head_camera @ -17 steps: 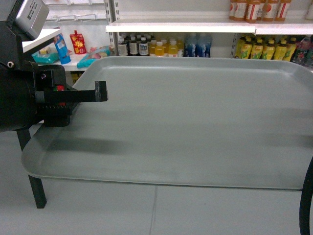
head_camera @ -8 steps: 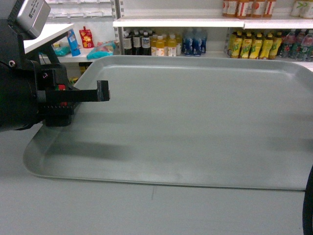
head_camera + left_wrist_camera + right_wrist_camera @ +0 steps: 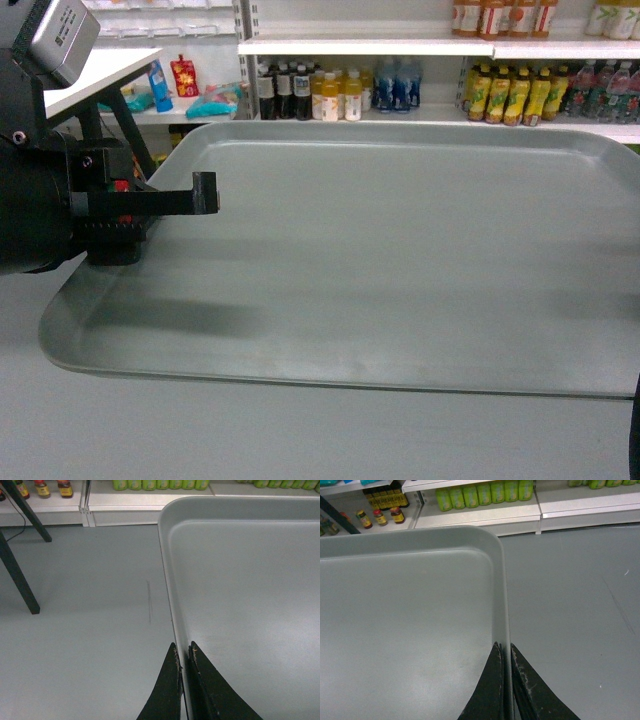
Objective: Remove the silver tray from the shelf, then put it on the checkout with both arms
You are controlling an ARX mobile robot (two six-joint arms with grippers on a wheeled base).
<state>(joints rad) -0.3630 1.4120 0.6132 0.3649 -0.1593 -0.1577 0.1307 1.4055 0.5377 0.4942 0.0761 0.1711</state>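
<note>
- Filling most of the head view, the silver tray (image 3: 400,260) is seen held level in the air above the grey floor (image 3: 85,625), with its long sides running across the view.
- Store shelves (image 3: 400,46) stocked with bottled drinks (image 3: 510,95) are seen behind the tray, well apart from it.
- A white tabletop (image 3: 95,75) on slanted black legs is seen at the upper left of the head view, behind the left arm; the tray is not on it.
- The bulky black left arm (image 3: 40,215), topped by a grey camera box (image 3: 60,40), is seen at the tray's left short side.
- The left pincer (image 3: 183,652) is closed tightly onto the left rim of the tray, one jaw outside the rim and one inside it.
- The right pincer (image 3: 503,650) is closed in the same way onto the right rim, just below the rounded far corner.
- A thin dark scuff line (image 3: 148,600) is seen on the floor beside the tray's left edge.
</note>
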